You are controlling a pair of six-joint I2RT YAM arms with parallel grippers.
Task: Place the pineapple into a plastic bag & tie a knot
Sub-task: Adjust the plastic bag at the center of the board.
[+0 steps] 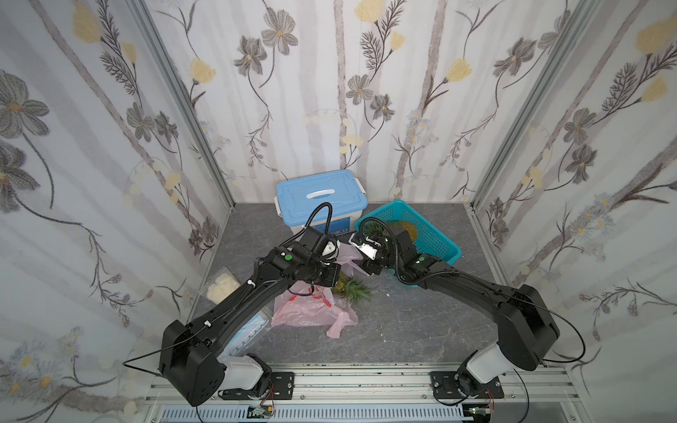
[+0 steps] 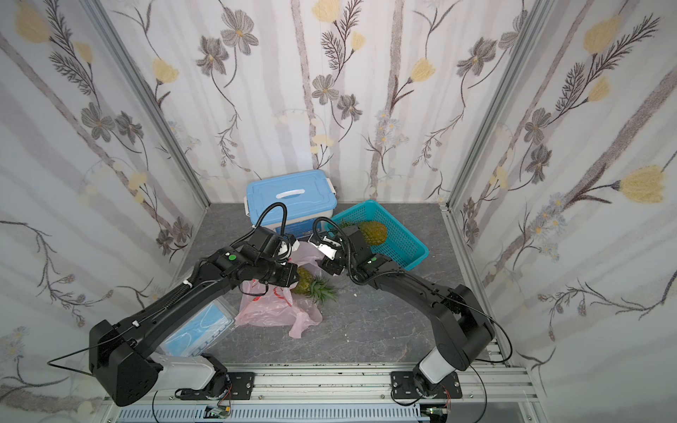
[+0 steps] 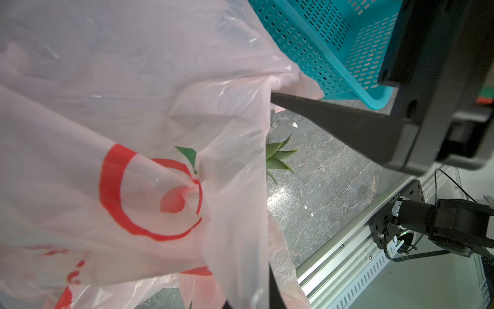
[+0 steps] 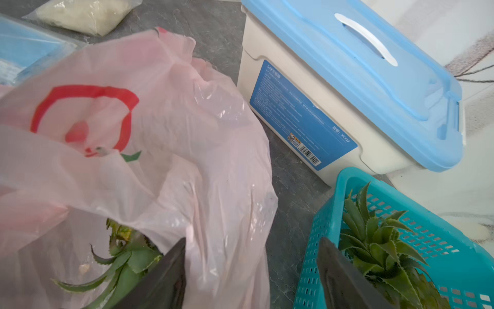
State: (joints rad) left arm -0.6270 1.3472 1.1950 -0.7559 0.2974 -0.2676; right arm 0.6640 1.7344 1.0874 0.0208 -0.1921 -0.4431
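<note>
The pink plastic bag (image 1: 307, 311) (image 2: 271, 311) lies crumpled on the grey table, with one part lifted. My left gripper (image 1: 331, 263) (image 3: 251, 305) is shut on that lifted film (image 3: 133, 107). The pineapple (image 1: 350, 289) (image 2: 311, 287) lies on its side at the bag's mouth, its green crown (image 3: 278, 157) sticking out onto the table. Its body is mostly hidden under my left wrist. My right gripper (image 1: 357, 258) (image 4: 251, 267) stands open beside the bag, and a fold of film (image 4: 213, 240) hangs loose between its fingers. No knot is in view.
A blue-lidded white box (image 1: 320, 197) stands at the back. Beside it a teal basket (image 1: 432, 234) holds a second pineapple (image 2: 373, 232). A clear packet of white lumps (image 1: 221, 287) and a packet of blue masks (image 2: 198, 329) lie at the left. Papered walls enclose the table.
</note>
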